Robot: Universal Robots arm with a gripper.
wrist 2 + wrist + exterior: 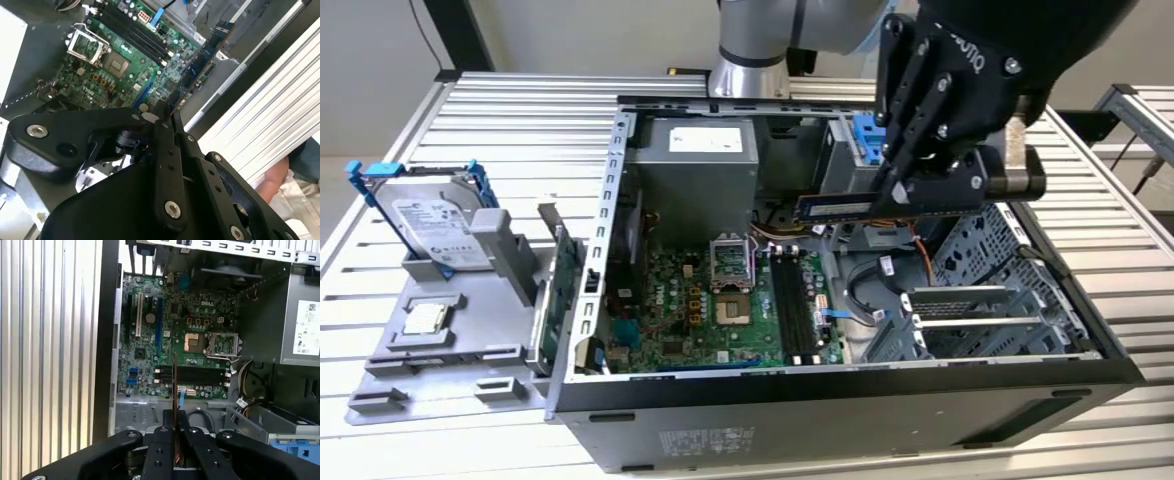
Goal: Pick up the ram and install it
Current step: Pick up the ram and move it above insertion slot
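1. Black two-fingered claw (923, 195) is clamped tight near the middle of the ram (847, 208), a slim dark circuit-board memory stick with a pale label. Most of the stick juts free of the fingers.
2. The ram hangs level and on edge, in the air above the drive-cage side of the open case. My guess is that the grip keeps the contact edge clear for seating.
3. In the first wrist view the stick is edge-on, a thin line (174, 385) running out from the claw (175, 424). Its long axis lies across the long black memory slots (192, 374), not along them. The slots look empty.
4. The green motherboard (707, 300) faces up, and its silver processor socket (192, 342) has the lid open.
5. The black-and-grey tower case (854, 410) lies on its side with the panel off, probably so the board is reachable from above. It rests on a ribbed aluminium table (520, 110).
6. At the exterior view's left is a grey fixture tray (480, 345). It holds an upright hard drive in a blue bracket (420, 215) and a small square silver chip (424, 318) lying flat.
7. A green expansion card (558, 300) stands on edge just beside the case wall. These parts seem staged apart from each other for separate picks.
8. Behind is a pale wall, and a second ribbed bench (1141, 105) stands at the exterior view's right.
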